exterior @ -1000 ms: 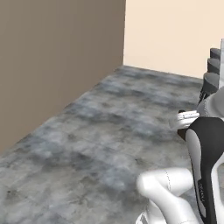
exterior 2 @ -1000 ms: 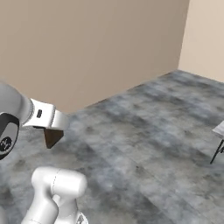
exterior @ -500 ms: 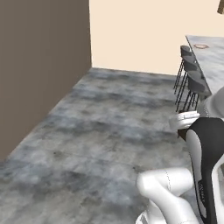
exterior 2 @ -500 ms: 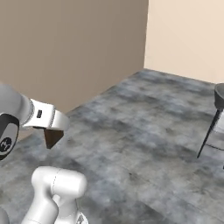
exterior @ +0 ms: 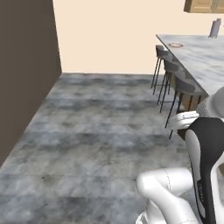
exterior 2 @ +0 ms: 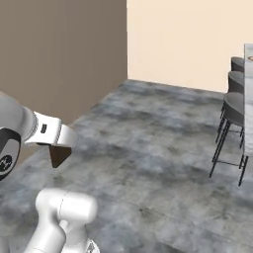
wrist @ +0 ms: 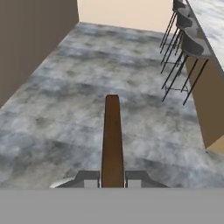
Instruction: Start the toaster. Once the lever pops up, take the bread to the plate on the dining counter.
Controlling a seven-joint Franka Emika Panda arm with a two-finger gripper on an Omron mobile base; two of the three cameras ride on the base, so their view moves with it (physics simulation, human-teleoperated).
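**Bread carried edge-on over the kitchen floor**

Gripping the bread (wrist: 112,140) between its two fingers, the tool (wrist: 112,178) is clamped on the slice's near end. In the hand view the slice shows edge-on, as a narrow dark brown strip whose long axis runs straight away from the fingers, out over the grey mottled floor (wrist: 65,109). Its far end points toward the pale wall beyond.

From the right base view the same slice (exterior 2: 59,154) shows as a dark brown wedge hanging just under the white hand at the left, well above the floor.

The left base view gives what the other two do not: the dining counter's (exterior: 199,57) marble worktop in larger part, cut off by the picture's right edge, with the plate (exterior: 176,45) lying flat near its far left edge, well apart from the arm. Whether anything lies on the plate cannot be told at that size. A grey upright object (exterior: 215,28) stands further back on the same worktop.

Grey bar stools (exterior: 181,87) line the counter's near side, and they also show in the hand view (wrist: 192,46) and the right base view (exterior 2: 234,111).
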